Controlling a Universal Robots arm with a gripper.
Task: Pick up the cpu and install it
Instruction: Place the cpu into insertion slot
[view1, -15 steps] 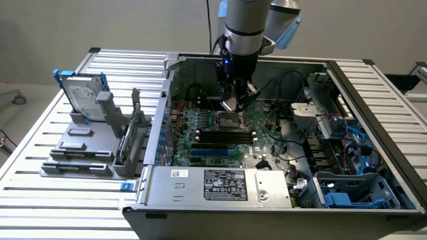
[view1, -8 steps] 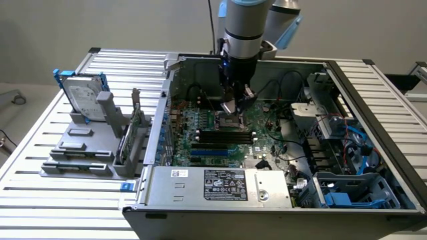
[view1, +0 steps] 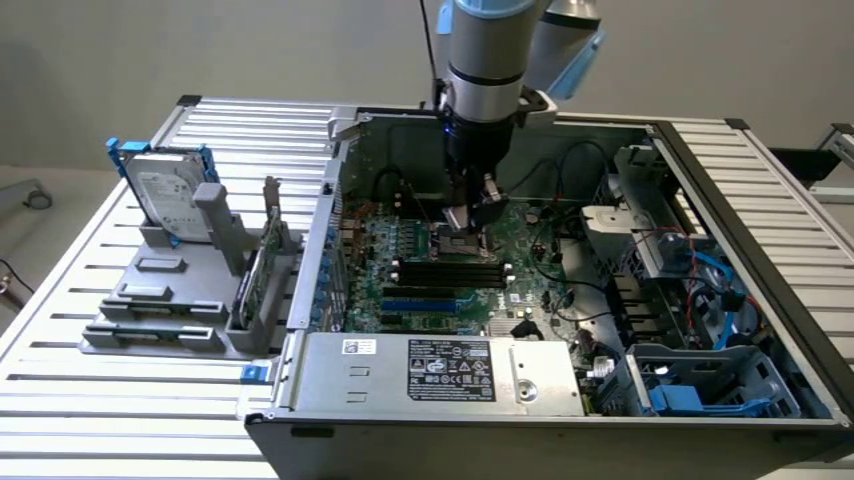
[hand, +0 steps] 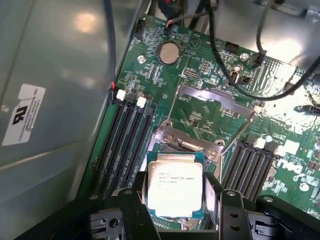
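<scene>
The cpu (hand: 175, 186), a small square chip with a silvery metal top and printed text, sits between my gripper's (hand: 176, 194) two black fingers (hand: 139, 189), which close on its opposite sides. It hangs just over the open socket (hand: 187, 145) on the green motherboard (hand: 210, 55), and the socket's metal load plate (hand: 212, 100) is flipped up behind it. In the exterior view my gripper (view1: 463, 215) reaches straight down into the computer case, its tips just above the socket (view1: 462, 241).
Long black memory slots (hand: 122, 145) flank the socket on both sides. Black cables (hand: 235, 65) cross the board beyond the load plate. Outside the case, an upright silver hard drive (view1: 167, 190) stands in a grey fixture at the exterior view's left. The power supply (view1: 427, 368) lies at the case's front.
</scene>
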